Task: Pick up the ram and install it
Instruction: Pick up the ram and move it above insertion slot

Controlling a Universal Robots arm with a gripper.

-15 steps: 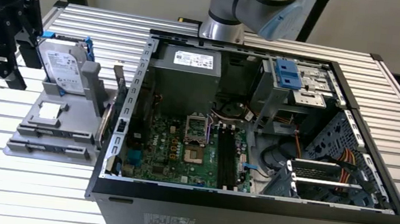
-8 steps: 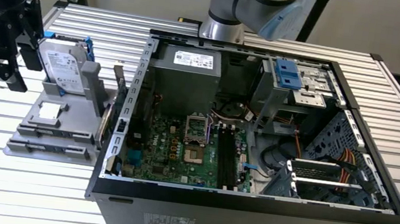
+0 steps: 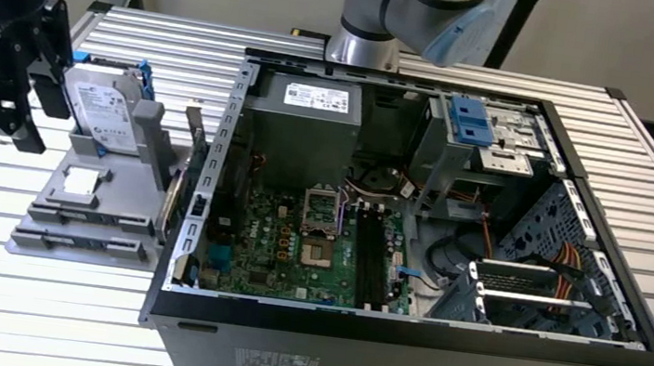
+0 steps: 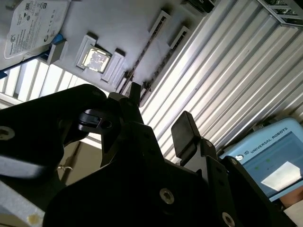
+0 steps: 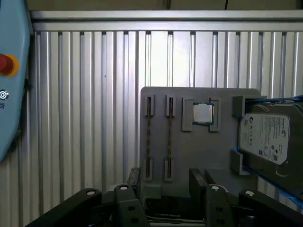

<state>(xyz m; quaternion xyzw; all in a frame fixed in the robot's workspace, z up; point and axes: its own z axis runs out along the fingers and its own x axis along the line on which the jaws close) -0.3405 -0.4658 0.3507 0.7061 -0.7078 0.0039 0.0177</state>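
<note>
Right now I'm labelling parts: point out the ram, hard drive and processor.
ram [image 5: 149, 137]: first wrist view, stick's thin edge.
hard drive [image 5: 266, 136]: first wrist view, its label.
processor [image 5: 202, 113]: first wrist view, metal lid.

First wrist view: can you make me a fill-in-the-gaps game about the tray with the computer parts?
1. The tool is ___ and holds nothing.
2. The square chip sits between the ram sticks and the ___.
3. The hard drive has ___ handles.
Missing words: open; hard drive; blue.
</note>
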